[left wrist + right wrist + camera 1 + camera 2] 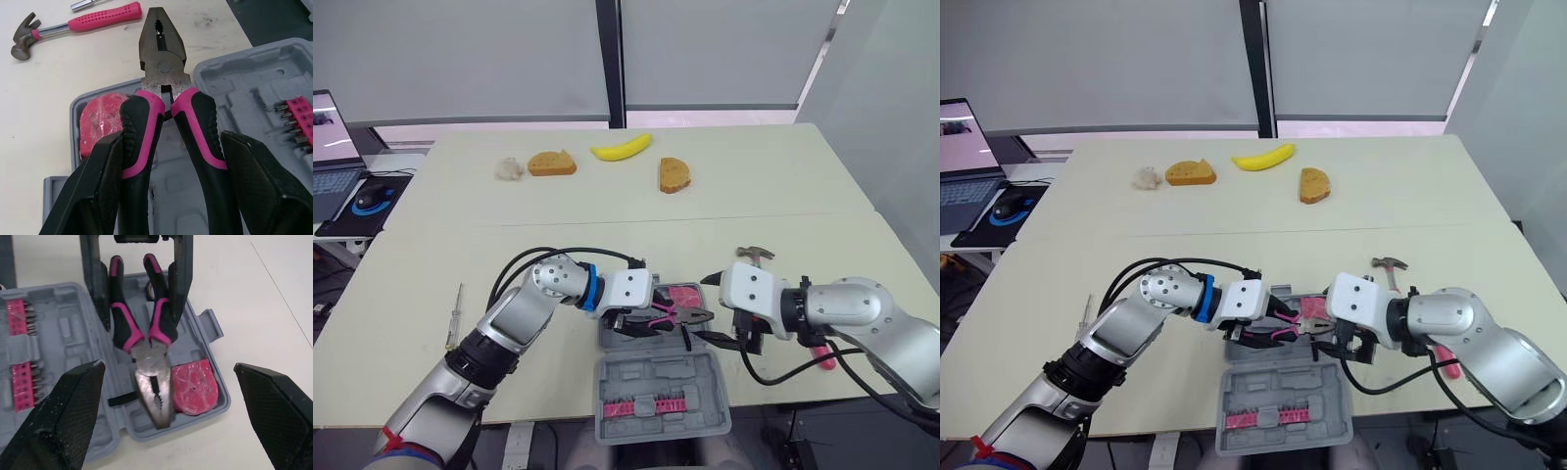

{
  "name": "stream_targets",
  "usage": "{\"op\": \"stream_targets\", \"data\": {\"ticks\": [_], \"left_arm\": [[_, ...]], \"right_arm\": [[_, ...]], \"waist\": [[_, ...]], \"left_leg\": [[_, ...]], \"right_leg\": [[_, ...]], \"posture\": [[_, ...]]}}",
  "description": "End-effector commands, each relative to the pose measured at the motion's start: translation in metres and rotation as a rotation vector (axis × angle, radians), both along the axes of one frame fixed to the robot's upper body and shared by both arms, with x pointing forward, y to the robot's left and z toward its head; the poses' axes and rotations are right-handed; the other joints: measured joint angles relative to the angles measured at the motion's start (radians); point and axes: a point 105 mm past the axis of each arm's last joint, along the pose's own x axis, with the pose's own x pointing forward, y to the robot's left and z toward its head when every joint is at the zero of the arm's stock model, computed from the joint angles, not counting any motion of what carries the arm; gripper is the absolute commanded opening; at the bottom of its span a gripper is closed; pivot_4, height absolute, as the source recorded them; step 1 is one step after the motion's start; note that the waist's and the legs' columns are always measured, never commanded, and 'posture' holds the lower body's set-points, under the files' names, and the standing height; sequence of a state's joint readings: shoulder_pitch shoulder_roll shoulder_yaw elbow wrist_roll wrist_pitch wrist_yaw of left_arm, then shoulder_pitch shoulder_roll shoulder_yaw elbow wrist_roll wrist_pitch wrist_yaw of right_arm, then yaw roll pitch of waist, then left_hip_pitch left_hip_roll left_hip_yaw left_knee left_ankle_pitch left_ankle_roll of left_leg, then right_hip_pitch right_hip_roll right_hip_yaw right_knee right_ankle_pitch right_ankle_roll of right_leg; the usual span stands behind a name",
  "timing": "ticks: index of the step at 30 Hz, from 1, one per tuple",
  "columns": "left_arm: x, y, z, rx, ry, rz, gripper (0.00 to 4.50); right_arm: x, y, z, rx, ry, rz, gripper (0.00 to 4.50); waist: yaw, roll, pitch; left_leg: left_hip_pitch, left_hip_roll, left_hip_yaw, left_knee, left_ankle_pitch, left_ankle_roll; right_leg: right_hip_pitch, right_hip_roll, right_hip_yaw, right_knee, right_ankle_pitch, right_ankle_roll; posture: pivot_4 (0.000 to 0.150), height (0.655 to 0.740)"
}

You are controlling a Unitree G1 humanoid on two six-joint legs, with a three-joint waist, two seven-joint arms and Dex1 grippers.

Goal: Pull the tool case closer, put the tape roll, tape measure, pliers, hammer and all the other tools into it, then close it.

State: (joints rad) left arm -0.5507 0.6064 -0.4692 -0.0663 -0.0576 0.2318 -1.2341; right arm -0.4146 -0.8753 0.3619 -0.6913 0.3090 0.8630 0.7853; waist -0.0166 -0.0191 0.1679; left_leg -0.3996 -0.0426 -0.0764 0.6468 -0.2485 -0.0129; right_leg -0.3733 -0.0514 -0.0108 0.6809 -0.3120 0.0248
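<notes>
Pliers (164, 54) with pink grips, clamped between the left gripper's (173, 142) fingers, hang over the open grey case (661, 377) at the table's (754, 196) near edge. The right gripper (168, 367), fingers spread wide, faces them. Its wrist view shows two pink bit rows (19, 357) in the case's near half. The left wrist view shows one hammer (78, 22) whole, beside the case. Farther off lie one screwdriver (455, 315), two bread slices (552, 164) and one banana (621, 148). The table is beige, and a laptop (333, 157) sits on a desk at left.
</notes>
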Motion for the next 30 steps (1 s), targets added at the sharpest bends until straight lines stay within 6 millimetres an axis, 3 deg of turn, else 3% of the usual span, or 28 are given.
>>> {"op": "stream_targets", "data": {"ticks": [1, 9, 12, 16, 21, 30], "left_arm": [[0.000, -0.003, 0.009, -0.009, -0.038, -0.022, 2.71], [0.000, -0.003, 0.008, -0.008, -0.031, -0.011, 2.71], [0.000, -0.001, 0.007, -0.006, -0.028, -0.005, 2.71], [0.001, -0.001, 0.007, -0.010, -0.024, 0.006, 2.71], [0.003, -0.001, 0.007, -0.019, -0.020, 0.015, 2.71], [0.003, -0.002, 0.008, -0.026, -0.019, 0.020, 2.71]], "right_arm": [[-0.002, 0.009, -0.010, -0.032, 0.030, 0.045, 4.50], [0.007, 0.015, -0.021, -0.046, -0.013, 0.070, 4.50], [0.009, 0.014, -0.022, -0.048, -0.021, 0.075, 3.83], [0.010, 0.014, -0.023, -0.052, -0.030, 0.080, 2.48], [0.010, 0.015, -0.025, -0.060, -0.046, 0.096, 1.31], [0.009, 0.015, -0.027, -0.075, -0.070, 0.118, 1.22]], "waist": [[-0.001, 0.000, 0.000], [0.000, 0.000, 0.000], [-0.001, 0.000, 0.000], [-0.001, 0.000, 0.000], [-0.001, 0.000, 0.000], [-0.001, 0.000, 0.000]], "left_leg": [[0.000, 0.000, 0.000, 0.000, 0.000, 0.000], [0.000, 0.000, 0.000, 0.001, 0.000, 0.000], [0.000, 0.000, -0.001, 0.001, 0.000, 0.000], [0.000, 0.000, 0.000, 0.001, 0.000, 0.000], [0.000, 0.000, -0.001, 0.001, 0.000, 0.000], [0.000, 0.000, 0.000, 0.001, 0.000, 0.000]], "right_leg": [[0.000, 0.000, 0.000, 0.000, 0.000, 0.000], [0.000, 0.000, 0.000, 0.001, 0.000, 0.000], [0.000, 0.000, 0.000, 0.001, 0.000, 0.000], [0.000, 0.000, 0.000, 0.001, 0.000, 0.000], [0.000, 0.000, 0.000, 0.001, 0.000, 0.000], [0.000, 0.000, 0.000, 0.001, 0.000, 0.000]], "posture": [[0.150, 0.7400], [0.150, 0.7400], [0.150, 0.7400], [0.150, 0.7400], [0.150, 0.7400], [0.150, 0.7400]]}}
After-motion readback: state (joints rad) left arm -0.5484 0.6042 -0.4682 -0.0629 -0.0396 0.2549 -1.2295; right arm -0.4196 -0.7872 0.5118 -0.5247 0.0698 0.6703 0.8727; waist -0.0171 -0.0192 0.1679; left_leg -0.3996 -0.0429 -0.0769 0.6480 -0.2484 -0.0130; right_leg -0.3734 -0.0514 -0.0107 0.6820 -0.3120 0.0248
